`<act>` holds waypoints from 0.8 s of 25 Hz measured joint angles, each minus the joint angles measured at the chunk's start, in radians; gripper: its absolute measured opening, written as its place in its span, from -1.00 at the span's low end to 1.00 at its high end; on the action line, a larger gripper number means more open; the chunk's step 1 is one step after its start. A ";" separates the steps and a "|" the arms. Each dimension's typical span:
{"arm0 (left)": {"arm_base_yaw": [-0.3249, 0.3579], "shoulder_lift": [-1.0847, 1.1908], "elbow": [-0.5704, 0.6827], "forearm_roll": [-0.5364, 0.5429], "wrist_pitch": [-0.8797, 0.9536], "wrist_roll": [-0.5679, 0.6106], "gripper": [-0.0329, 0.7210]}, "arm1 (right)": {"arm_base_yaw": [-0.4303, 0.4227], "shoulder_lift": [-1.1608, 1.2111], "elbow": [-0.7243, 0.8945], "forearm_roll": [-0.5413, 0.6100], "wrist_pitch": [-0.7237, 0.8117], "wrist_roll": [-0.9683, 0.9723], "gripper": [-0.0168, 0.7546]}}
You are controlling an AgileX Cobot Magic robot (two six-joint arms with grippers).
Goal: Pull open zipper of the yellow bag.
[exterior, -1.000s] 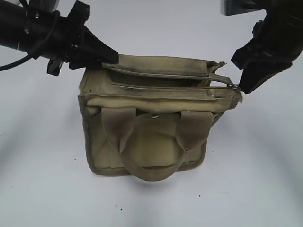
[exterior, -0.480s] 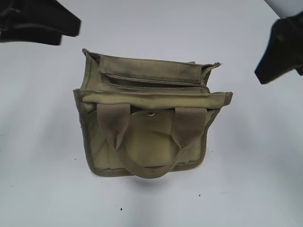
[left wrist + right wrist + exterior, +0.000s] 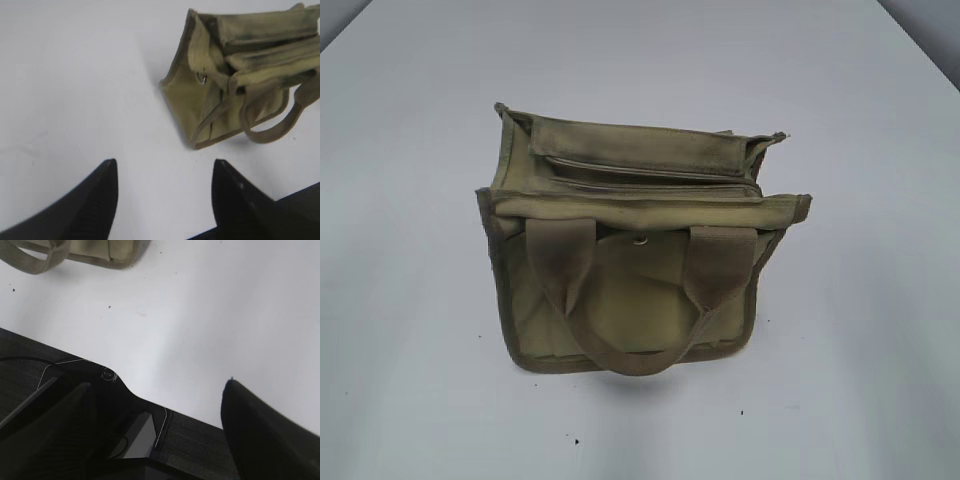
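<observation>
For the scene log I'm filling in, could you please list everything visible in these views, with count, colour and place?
Boxy olive-khaki canvas bag: one, standing mid-table.
Webbing handles: two khaki loops; the one pointed at hangs down the bag's front.
Khaki-taped zipper: one, running along the bag's top.
Round metal snap: one, silver, upper front between the handle ends.
White table: one, under the bag, with a few dark specks.
Left end effector: one, black, open, empty, away from the bag.
Right end effector: one, black, open, empty, near the table's edge.
</observation>
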State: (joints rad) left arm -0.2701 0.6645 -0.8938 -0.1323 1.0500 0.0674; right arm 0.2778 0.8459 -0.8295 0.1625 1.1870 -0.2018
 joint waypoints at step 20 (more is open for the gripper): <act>0.001 -0.624 0.367 0.121 0.012 -0.012 0.30 | 0.000 -0.452 0.341 -0.004 -0.089 -0.093 0.58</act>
State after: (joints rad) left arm -0.2692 0.0405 -0.5265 -0.0113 1.0620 0.0551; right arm 0.2778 0.3934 -0.4888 0.1584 1.0985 -0.2951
